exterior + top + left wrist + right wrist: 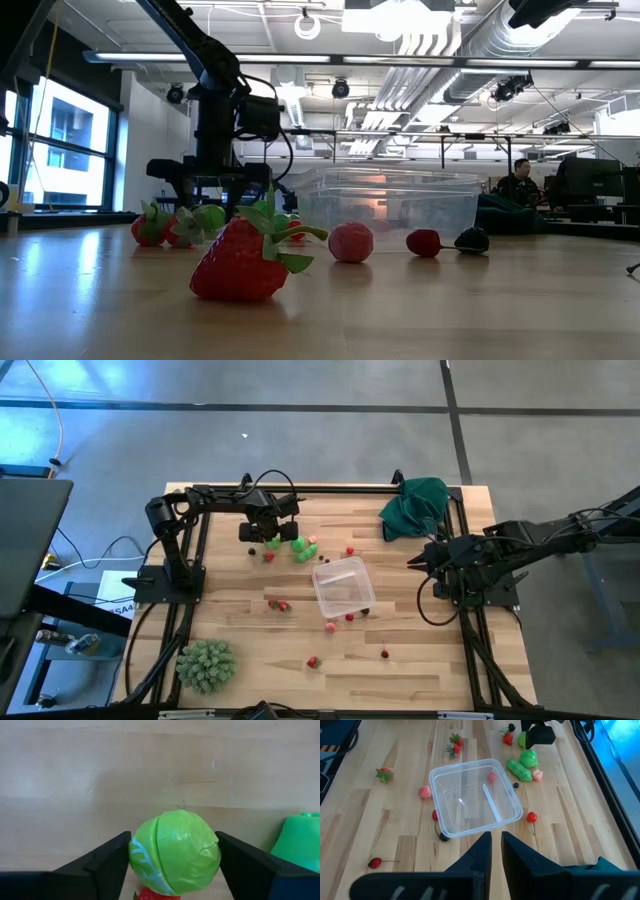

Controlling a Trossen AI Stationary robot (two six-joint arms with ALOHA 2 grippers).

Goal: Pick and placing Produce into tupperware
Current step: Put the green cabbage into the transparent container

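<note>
Nearest the low camera a red strawberry [240, 262] lay on the worktop [420, 660], with a pink berry [350, 242], a red cherry [423, 242] and a dark piece [471, 240] just behind it. Beyond these stood the clear box [342, 587], upright near the middle of the worktop and holding a small pink-red piece; more small red pieces lay scattered around it. A spiky pale-green ball [206, 664] sat at the near left corner.

The right end effector [495, 845] waited beside the box on its right, fingers close together and holding nothing.

Farther back, the left end effector [172, 865] was down at the worktop over a cluster of green pieces [302, 548]. Its fingers stood apart on either side of a round green cabbage-like piece [175, 852], close against it; whether they gripped it could not be told. A dark green cloth [415, 506] lay at the far right corner
</note>
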